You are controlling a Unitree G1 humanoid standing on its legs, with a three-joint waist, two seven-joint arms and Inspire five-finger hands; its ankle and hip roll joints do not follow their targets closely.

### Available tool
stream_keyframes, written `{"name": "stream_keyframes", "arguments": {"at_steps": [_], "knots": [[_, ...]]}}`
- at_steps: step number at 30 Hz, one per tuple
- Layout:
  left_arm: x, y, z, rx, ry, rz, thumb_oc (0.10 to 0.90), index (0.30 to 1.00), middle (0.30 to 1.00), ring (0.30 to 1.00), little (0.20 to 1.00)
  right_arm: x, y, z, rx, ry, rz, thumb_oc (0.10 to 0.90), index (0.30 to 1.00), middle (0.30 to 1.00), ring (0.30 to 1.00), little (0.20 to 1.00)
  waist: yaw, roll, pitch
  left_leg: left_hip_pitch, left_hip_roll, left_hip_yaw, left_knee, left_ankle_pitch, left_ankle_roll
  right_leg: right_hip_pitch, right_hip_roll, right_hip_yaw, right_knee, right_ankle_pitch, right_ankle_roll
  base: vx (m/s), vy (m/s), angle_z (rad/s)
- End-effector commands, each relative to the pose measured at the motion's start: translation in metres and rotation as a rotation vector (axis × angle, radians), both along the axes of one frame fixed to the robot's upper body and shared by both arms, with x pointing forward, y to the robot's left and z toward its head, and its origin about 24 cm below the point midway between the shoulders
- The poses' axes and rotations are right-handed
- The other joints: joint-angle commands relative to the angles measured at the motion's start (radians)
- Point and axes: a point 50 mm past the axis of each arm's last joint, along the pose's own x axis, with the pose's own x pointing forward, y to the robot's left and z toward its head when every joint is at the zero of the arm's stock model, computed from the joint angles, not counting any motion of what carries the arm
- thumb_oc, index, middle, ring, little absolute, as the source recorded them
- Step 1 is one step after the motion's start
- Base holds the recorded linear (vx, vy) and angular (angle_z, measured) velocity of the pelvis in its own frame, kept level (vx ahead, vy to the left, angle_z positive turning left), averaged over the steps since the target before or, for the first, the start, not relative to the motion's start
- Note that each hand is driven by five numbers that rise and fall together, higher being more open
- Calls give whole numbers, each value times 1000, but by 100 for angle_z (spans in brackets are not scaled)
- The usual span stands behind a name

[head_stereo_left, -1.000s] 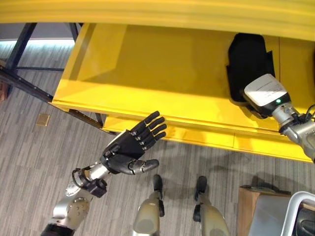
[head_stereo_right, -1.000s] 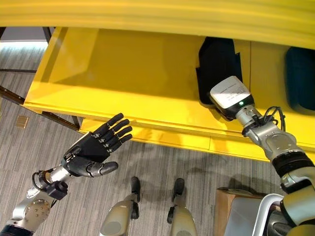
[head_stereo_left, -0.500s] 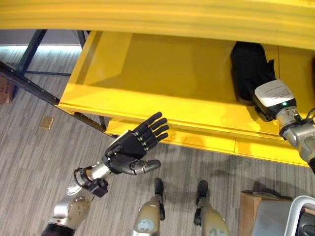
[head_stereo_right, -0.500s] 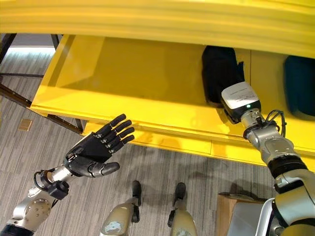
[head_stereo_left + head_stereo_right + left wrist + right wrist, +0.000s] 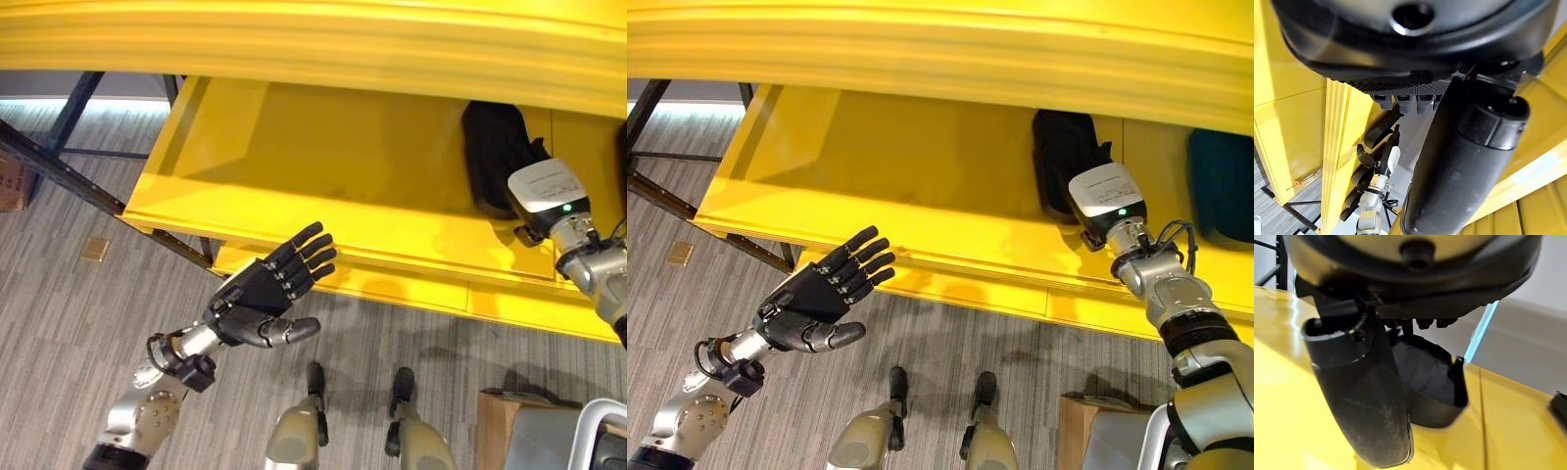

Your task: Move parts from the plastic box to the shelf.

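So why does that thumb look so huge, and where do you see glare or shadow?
In the right wrist view the right hand sits so close to the lens that its thumb looms large, with a pale sheen on the yellow shelf beside it. In the left eye view the shelf's upper tier shades its back, around the black part.

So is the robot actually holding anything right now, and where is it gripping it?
The left hand is open and holds nothing. The right hand is at the black part on the yellow shelf, but any grip cannot be told.
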Motion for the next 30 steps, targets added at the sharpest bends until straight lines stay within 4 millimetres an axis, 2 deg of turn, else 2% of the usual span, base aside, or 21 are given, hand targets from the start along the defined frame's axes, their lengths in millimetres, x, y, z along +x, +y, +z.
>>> {"name": "stream_keyframes", "arguments": {"at_steps": [1, 5, 10, 14, 17, 19, 20, 23, 26, 30], "knots": [[-4, -12, 21, -84, -122, -57, 900, 1000, 1000, 1000, 1000, 2, 7, 29, 47, -136, 57, 900, 1000, 1000, 1000, 1000, 19, -35, -113, -22, -31, -43, 111, -144, 14, -29, 46, -30, 144, -202, -8, 0, 0, 0], [-5, -13, 20, -87, -121, -54, 900, 1000, 1000, 1000, 1000, 2, 15, 26, 76, -133, 94, 900, 1000, 1000, 1000, 1000, 17, -36, -116, -16, -31, -42, 109, -143, 14, -23, 46, -28, 145, -201, -8, 0, 8, 0], [-6, -13, 19, -93, -119, -51, 900, 1000, 1000, 1000, 1000, -3, 24, 27, 100, -210, 153, 900, 1000, 1000, 1000, 1000, 9, -36, -121, -9, -30, -39, 105, -142, 16, -17, 48, -23, 140, -199, -8, -6, 33, 0], [-9, -14, 16, -117, -120, -28, 900, 1000, 1000, 1000, 1000, -14, 42, 25, 239, -316, 258, 900, 1000, 1000, 1000, 1000, -12, -34, -134, 8, -33, -32, 94, -145, 21, -3, 49, -8, 128, -196, -6, 4, 81, -2], [-11, -15, 13, -132, -113, -4, 900, 1000, 1000, 1000, 1000, -28, 58, 15, 363, -321, 325, 900, 1000, 1000, 1000, 1000, -32, -37, -148, 23, -31, -27, 89, -148, 22, 11, 49, 3, 121, -195, -3, 35, 67, 0], [-13, -16, 12, -138, -111, -3, 900, 1000, 1000, 1000, 1000, -34, 65, 8, 386, -320, 353, 900, 1000, 1000, 1000, 1000, -39, -39, -154, 29, -29, -25, 87, -148, 22, 16, 49, 8, 120, -194, -2, 33, 78, -11], [-14, -19, 8, -144, -103, -4, 900, 1000, 1000, 1000, 1000, -42, 71, -2, 372, -330, 345, 900, 1000, 1000, 1000, 1000, -53, -39, -167, 43, -26, -18, 86, -151, 24, 27, 46, 15, 118, -195, -1, 53, 111, -19], [-15, -22, 5, -152, -97, 0, 900, 1000, 1000, 1000, 1000, -47, 65, -15, 420, -340, 294, 900, 1000, 1000, 1000, 1000, -63, -39, -182, 59, -24, -11, 82, -155, 27, 41, 45, 28, 110, -192, -1, 47, 110, -9], [-17, -23, 1, -169, -87, 29, 900, 1000, 1000, 1000, 1000, -61, 64, -8, 604, -516, 359, 900, 1000, 1000, 1000, 1000, -82, -33, -200, 84, -26, -1, 68, -162, 32, 57, 45, 42, 100, -191, 1, 37, 122, -11], [-22, -24, -3, -189, -82, 57, 900, 1000, 1000, 1000, 1000, -82, 82, -7, 803, -565, 475, 900, 1000, 1000, 1000, 1000, -100, -29, -222, 106, -29, 8, 58, -170, 37, 74, 45, 54, 92, -192, 2, 7, 115, -12]]}}
